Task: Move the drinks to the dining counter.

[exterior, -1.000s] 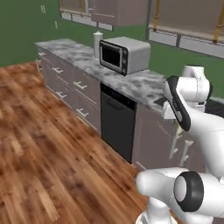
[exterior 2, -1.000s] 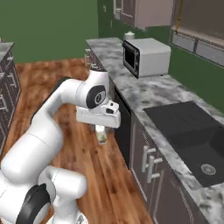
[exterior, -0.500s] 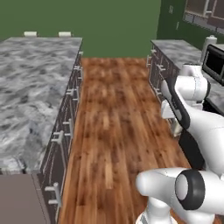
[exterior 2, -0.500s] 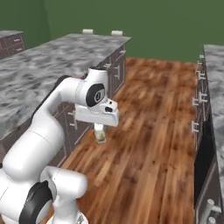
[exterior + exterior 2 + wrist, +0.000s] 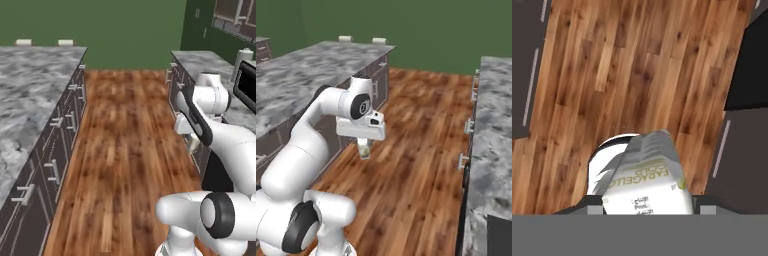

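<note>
One drink, the carton (image 5: 647,175), sits clamped between the gripper (image 5: 364,150) jaws, hanging below the hand, long axis along the fingers; dining counter (image 5: 301,70) lies off to the arm's left, well apart across the wood floor (image 5: 416,150), so carry goes that way

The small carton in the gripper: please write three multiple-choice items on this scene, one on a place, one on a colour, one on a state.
1. Where is the small carton?
A. on the dining counter
B. in the gripper, over the wooden floor
C. lying on the floor
2. What colour is the far wall?
A. green
B. white
C. blue
3. How is the gripper?
A. open, holding nothing
B. shut on the carton
C. resting on a counter

Answers: 1 B, the carton hangs above the floor; 2 A, the wall is green; 3 B, the carton sits between its fingers.
</note>
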Robot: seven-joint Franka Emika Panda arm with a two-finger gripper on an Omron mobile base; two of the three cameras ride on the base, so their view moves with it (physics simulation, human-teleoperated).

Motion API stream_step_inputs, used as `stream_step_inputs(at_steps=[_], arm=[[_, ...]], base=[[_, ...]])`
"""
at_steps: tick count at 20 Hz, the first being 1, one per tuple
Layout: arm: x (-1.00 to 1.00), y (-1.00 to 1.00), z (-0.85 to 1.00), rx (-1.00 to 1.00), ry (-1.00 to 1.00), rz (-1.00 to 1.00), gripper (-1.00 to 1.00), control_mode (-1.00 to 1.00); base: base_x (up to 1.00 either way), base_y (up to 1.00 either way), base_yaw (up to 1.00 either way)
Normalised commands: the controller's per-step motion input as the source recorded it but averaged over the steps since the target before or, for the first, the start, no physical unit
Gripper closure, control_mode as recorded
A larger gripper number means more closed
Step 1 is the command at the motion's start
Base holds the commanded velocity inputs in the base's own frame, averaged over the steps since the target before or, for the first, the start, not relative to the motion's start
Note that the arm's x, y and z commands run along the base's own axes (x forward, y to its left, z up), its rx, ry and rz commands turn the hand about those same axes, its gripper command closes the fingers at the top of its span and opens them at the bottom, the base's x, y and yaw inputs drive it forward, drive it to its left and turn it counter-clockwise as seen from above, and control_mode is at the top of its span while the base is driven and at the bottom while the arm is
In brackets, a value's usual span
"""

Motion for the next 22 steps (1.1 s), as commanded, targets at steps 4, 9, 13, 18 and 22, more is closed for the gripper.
stream_step_inputs(at_steps=[4, 9, 13, 18, 22], arm=[[0.0, 0.0, 0.0, 0.0, 0.0, 0.0, 1.0, 1.0], [0.0, 0.0, 0.0, 0.0, 0.0, 0.0, 1.0, 1.0], [0.0, 0.0, 0.0, 0.0, 0.0, 0.0, 1.0, 1.0], [0.0, 0.0, 0.0, 0.0, 0.0, 0.0, 1.0, 1.0], [0.0, 0.0, 0.0, 0.0, 0.0, 0.0, 1.0, 1.0]], base=[[1.0, -0.31, 0.06], [1.0, -0.09, 0.16], [1.0, -0.17, 0.16], [1.0, -0.29, 0.14], [1.0, -0.31, 0.14]])
